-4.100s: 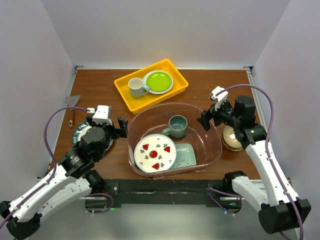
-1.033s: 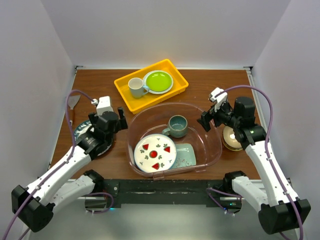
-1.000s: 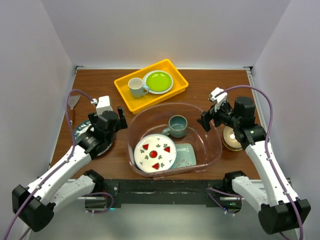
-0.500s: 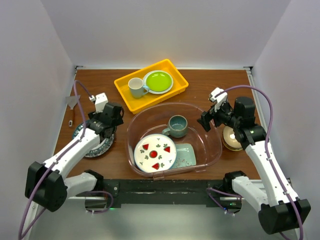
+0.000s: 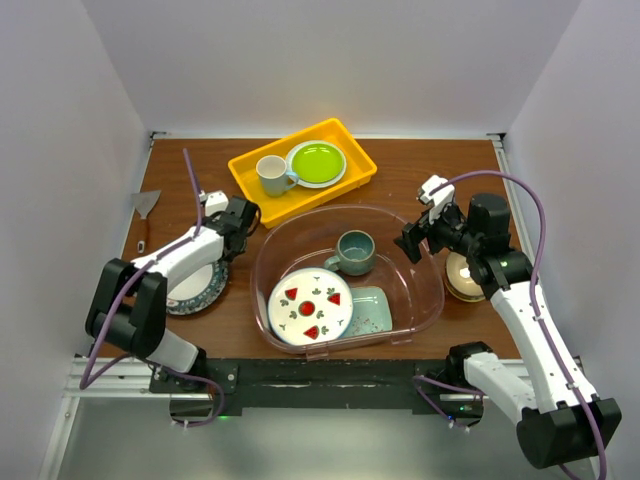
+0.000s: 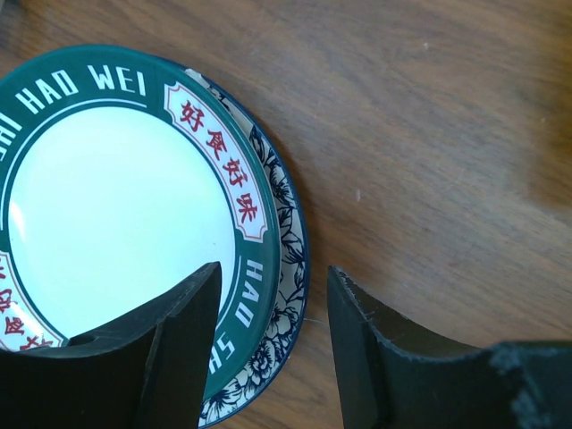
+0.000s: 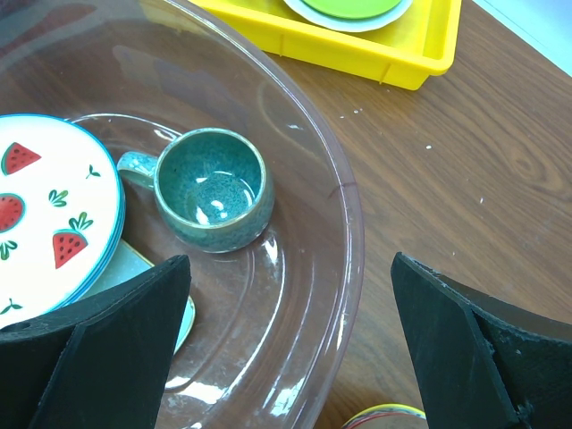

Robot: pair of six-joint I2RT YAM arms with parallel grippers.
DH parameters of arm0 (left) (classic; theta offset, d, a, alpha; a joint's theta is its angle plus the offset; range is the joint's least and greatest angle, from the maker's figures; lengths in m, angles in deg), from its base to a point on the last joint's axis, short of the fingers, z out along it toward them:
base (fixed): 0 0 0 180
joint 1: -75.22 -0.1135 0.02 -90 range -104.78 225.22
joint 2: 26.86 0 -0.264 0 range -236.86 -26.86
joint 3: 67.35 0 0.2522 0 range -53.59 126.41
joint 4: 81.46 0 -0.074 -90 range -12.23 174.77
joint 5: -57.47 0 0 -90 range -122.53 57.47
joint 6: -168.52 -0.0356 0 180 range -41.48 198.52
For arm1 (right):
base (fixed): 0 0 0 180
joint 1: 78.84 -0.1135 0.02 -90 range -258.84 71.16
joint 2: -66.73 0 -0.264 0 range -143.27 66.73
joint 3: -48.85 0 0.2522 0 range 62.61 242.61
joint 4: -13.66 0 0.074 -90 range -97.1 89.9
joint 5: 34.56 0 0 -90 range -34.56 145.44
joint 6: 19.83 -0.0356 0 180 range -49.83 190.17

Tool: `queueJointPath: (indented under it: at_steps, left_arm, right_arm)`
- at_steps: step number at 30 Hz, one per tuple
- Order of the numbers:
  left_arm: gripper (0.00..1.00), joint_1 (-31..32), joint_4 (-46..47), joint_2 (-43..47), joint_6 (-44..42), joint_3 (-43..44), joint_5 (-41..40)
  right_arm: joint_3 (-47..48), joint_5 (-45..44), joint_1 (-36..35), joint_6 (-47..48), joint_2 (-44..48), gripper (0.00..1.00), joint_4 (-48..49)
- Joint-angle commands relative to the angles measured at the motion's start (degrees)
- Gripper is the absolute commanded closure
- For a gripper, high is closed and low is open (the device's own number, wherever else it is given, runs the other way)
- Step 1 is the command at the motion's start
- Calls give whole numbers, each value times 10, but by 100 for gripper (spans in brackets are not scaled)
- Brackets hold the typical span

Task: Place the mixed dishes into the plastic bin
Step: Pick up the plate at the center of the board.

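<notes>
Blue-floral plate (image 6: 288, 250), rim between parted left pincer (image 6: 273, 290) fingers

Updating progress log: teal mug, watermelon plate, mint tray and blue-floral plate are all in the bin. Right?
Not the blue-floral plate: it lies on the table left of the plastic bin, under a green-rimmed plate (top external, left wrist views). The teal mug, watermelon plate and mint tray are in.

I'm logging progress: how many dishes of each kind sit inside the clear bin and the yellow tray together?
Plates: at least 4 (stack of at least 2 with the white watermelon plate on top, lime-green plate, white plate under it)
Mugs: 2 (teal mug, white mug)
Rectangular trays: 1 (mint-green tray)
Total: at least 7
</notes>
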Motion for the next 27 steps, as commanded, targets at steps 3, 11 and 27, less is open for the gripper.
queueJointPath:
  at_steps: [3,11,27]
  left_arm:
    - [47,-3,-10,-4,23,20,-23]
    - [58,-2,-28,-25,49,14,-24]
    - [62,-3,-41,-34,97,-12,-46]
  right_arm:
    - [2,11,3,11,9,1,14]
    - [2,8,3,11,10,1,13]
    - [1,8,3,11,13,1,14]
